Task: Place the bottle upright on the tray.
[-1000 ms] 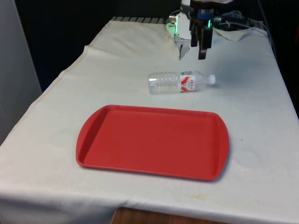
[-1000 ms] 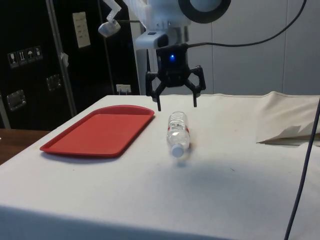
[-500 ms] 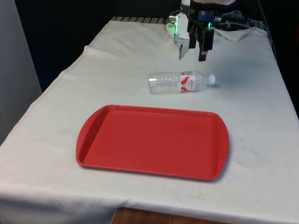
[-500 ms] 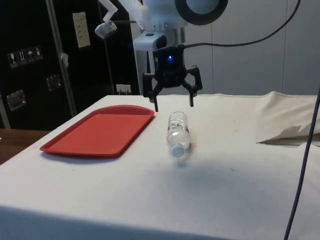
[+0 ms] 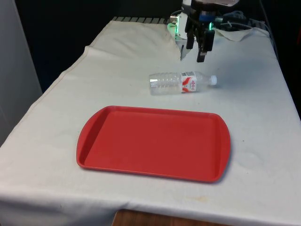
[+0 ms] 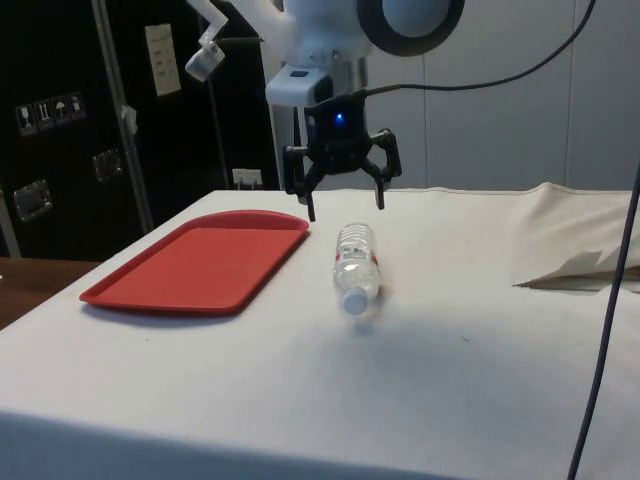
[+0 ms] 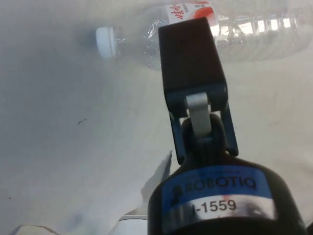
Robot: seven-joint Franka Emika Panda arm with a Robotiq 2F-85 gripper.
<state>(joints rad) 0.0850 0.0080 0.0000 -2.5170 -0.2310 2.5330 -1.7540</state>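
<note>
One bottle (image 5: 182, 82) lies on its side on the desk, beyond the tray's (image 5: 94, 155) far edge. Gripper (image 6: 345, 207) hovers above, wide open, empty. Looks light, crushable, slick; I'd grip mid-body.

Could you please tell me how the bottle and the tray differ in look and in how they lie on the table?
The bottle is clear plastic with a white cap and a red-and-white label; the tray is solid red. The bottle is a slim cylinder lying on its side; the tray is a broad, flat rectangle with a raised rim. The bottle lies below the open hand; the tray lies off to one side of it. Both rest on the white cloth, apart from each other, and neither is held.
</note>
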